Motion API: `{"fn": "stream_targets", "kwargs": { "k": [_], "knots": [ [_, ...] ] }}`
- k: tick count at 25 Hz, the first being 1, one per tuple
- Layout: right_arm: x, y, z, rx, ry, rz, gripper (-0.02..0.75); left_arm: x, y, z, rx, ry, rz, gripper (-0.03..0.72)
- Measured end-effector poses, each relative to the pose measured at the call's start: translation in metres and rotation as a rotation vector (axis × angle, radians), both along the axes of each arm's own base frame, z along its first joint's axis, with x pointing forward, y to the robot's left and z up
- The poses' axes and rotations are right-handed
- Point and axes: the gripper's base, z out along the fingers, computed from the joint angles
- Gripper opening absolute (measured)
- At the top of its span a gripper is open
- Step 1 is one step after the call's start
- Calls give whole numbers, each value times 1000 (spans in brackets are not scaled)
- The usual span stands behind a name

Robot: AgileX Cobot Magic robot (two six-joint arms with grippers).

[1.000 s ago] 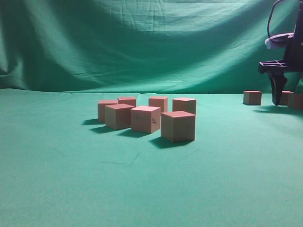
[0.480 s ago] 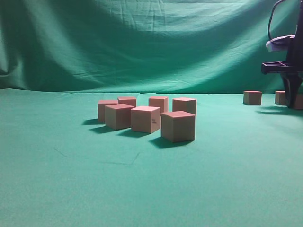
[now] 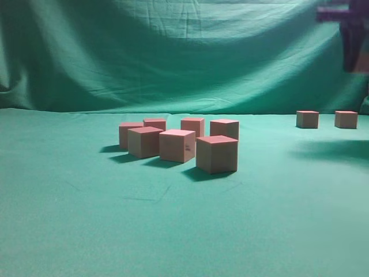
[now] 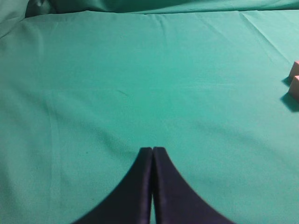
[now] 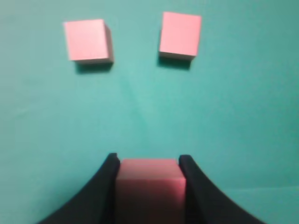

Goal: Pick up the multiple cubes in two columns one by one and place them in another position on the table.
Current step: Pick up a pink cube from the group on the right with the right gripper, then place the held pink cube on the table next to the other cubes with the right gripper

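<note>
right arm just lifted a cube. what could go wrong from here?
1. The right hand grips the cube deep between its jaws; a jolt might still drop it.
2. Two cubes lie off to one side; a dropped cube could knock them.
3. The group of cubes sits closely packed, so later picks risk nudging neighbours.

Ten cubes (image 3: 217, 153) in all: seven clustered at centre, two far right, one between the right gripper's (image 5: 149, 186) jaws.
</note>
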Motion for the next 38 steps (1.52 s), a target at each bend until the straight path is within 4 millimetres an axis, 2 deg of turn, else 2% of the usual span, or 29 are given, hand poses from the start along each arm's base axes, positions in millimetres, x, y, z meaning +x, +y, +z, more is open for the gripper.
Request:
{"fn": "stream_targets", "kwargs": {
  "k": [3,7,10,13,17,22,26,28,32,38],
  "knots": [
    [-20,22,38,12,-60,57,255,0,0,0,0,0,0,0],
    [-59,58,86,28,-108,168,255,0,0,0,0,0,0,0],
    [-88,90,110,41,-150,282,255,0,0,0,0,0,0,0],
    [-120,125,120,54,-169,411,255,0,0,0,0,0,0,0],
    [-168,166,110,56,-118,594,255,0,0,0,0,0,0,0],
    [-226,197,67,5,35,791,255,0,0,0,0,0,0,0],
    [-263,216,32,-26,95,921,255,0,0,0,0,0,0,0],
    [-277,226,22,-23,81,979,255,0,0,0,0,0,0,0],
    [-290,235,12,-13,60,1035,255,0,0,0,0,0,0,0],
    [-282,245,-7,-31,79,915,255,0,0,0,0,0,0,0]
  ]
}}
